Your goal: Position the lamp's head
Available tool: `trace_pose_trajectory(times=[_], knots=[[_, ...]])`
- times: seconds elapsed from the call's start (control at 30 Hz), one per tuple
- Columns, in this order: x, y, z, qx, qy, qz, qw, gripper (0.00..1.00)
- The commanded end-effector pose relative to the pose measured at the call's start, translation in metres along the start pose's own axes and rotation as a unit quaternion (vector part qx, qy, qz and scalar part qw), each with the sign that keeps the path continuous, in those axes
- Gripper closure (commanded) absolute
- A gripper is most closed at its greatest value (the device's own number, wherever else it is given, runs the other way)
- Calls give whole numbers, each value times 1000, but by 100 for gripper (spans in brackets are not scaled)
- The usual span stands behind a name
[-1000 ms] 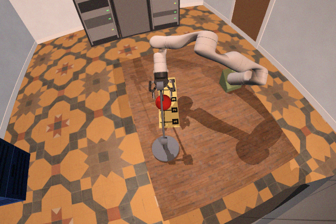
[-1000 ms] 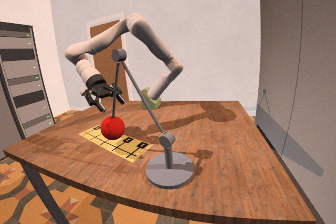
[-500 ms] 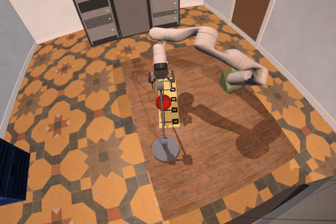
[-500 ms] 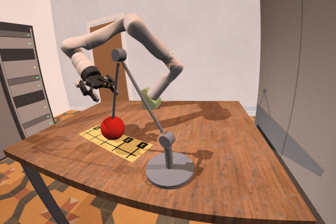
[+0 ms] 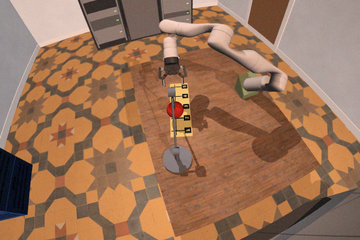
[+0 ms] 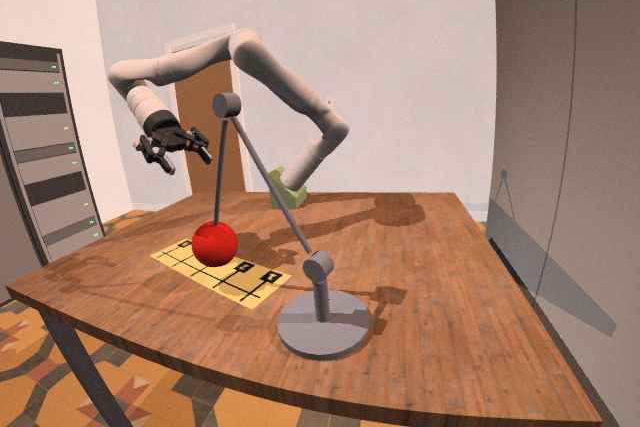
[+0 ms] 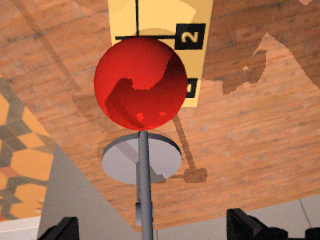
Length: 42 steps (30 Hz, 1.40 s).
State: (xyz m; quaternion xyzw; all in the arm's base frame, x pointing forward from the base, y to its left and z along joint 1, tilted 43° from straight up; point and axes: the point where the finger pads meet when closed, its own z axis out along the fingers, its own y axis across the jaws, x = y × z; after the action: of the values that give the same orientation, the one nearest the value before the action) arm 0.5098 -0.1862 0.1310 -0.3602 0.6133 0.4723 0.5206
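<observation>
The relation governing the coming move is that of the red lamp head (image 5: pixel 177 112) (image 6: pixel 214 251) (image 7: pixel 135 75) to the gripper (image 5: pixel 173 84) (image 6: pixel 189 165) (image 7: pixel 152 227): in the top view the head is lying below the fingers, near mid-frame; in the exterior view it is hanging lower and slightly right of them, left of centre. The gripper is standing wide open, holding nothing, well apart from the head. In the wrist view the head is filling the upper middle, with the lower rod (image 5: pixel 173 101) (image 6: pixel 220 174) (image 7: pixel 145 187) running down towards the gap between the fingers. The rod's long axis is standing nearly upright in the exterior view, its top meeting the elbow joint (image 5: pixel 171 92) (image 6: pixel 226 105). From above, the head is appearing over the numbered strip (image 5: pixel 180 127) (image 6: pixel 258 298) (image 7: pixel 200 65), around marks 2 and 3; exact alignment cannot be told. Any further approach is probably requiring travel towards the lamp base (image 5: pixel 168 160) (image 6: pixel 305 334) (image 7: pixel 122 165) and downward, without knocking the rod.
</observation>
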Motion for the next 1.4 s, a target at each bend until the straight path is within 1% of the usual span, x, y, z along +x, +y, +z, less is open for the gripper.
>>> trace_pose_trajectory(times=[0.0, 0.07, 0.63, 1.37], knots=[[2, -1, -16, 5, 0, -2, 1000, 0], [2, -1, -24, 5, 0, -2, 1000, 0], [-1, 0, -19, 2, 1, -2, 1000, 0], [-1, 0, -19, 2, 1, -2, 1000, 0]])
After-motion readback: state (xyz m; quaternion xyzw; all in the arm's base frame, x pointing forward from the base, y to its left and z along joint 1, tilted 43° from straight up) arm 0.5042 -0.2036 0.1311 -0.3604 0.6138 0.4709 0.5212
